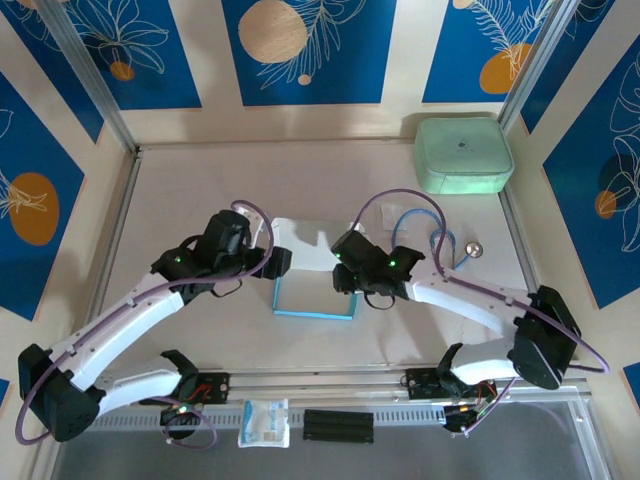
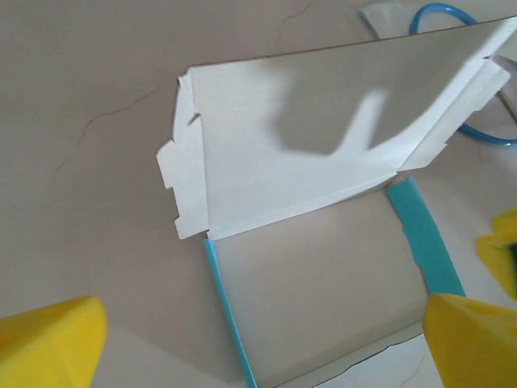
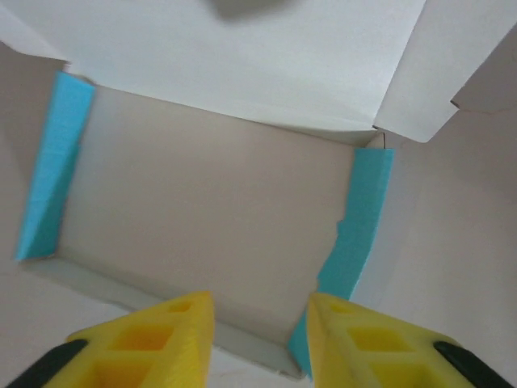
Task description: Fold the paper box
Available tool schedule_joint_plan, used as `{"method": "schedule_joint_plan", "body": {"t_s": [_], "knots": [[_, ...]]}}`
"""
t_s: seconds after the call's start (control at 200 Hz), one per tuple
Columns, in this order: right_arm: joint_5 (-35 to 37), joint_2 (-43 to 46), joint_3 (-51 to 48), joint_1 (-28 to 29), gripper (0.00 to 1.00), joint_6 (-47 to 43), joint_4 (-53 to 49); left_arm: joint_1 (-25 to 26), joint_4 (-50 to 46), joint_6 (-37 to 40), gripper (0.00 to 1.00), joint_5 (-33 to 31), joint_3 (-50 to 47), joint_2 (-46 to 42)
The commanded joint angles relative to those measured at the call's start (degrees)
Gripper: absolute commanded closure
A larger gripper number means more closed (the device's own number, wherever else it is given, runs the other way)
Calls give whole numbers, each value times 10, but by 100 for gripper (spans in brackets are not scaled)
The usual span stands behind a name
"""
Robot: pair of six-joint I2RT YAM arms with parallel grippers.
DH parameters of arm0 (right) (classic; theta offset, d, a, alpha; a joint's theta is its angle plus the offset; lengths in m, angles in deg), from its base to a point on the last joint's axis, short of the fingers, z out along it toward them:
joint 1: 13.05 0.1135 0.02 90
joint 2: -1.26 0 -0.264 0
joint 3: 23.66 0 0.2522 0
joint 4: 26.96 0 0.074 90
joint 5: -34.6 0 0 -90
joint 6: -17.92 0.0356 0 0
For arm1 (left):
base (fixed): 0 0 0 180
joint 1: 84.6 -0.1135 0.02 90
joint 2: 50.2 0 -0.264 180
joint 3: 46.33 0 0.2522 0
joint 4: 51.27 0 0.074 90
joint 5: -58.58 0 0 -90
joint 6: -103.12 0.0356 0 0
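Beige tabletop (image 1: pixel 180 200), centre frame: light blue thin-card paper box (image 1: pixel 310 295), white flap laid open.
Left gripper (image 2: pixel 266 307) spread wide beside it; right gripper (image 3: pixel 258 311) parted above its right side.

paper box (image 1: pixel 312 295) at centre, case (image 1: pixel 463 155) behind and right

No legible text anywhere.
Mint-green case (image 1: pixel 464 155) at 1 o'clock carries a faint mark, white packet (image 1: pixel 264 422) at 6 o'clock bluish print; both too small to read.

Lab robot cell: framed table (image 1: pixel 200 190), patterned panels (image 1: pixel 340 70).
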Motion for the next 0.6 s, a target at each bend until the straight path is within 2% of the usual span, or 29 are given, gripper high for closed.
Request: {"method": "schedule_joint_plan", "body": {"t_s": [0.0, 0.07, 0.095, 0.125, 0.17, 0.26, 0.37, 0.485, 0.595], "knots": [[-19, 61, 23, -15, 54, -50, -47, -19, -20, 27, 1, 19, 5, -6], [-78, 93, 30, -61, 36, -154, -30, -38, -35, 88, 0, 57, 36, 1], [-105, 98, 33, -83, 25, -188, -28, -47, -43, 112, 1, 72, 50, 9], [-149, 99, 40, -115, 8, -231, -30, -59, -55, 144, 1, 98, 72, 21], [-237, 87, 63, -168, 2, -299, -47, -76, -80, 188, 0, 134, 109, 48], [-309, 37, 125, -243, 2, -371, -102, -102, -156, 262, 1, 174, 199, 119], [-357, -39, 209, -295, 4, -413, -175, -114, -260, 317, 0, 201, 303, 213], [-403, -101, 263, -307, 8, -438, -222, -122, -317, 350, 1, 224, 374, 277], [-376, -148, 294, -296, 11, -442, -241, -126, -347, 375, 0, 234, 405, 321]]}}
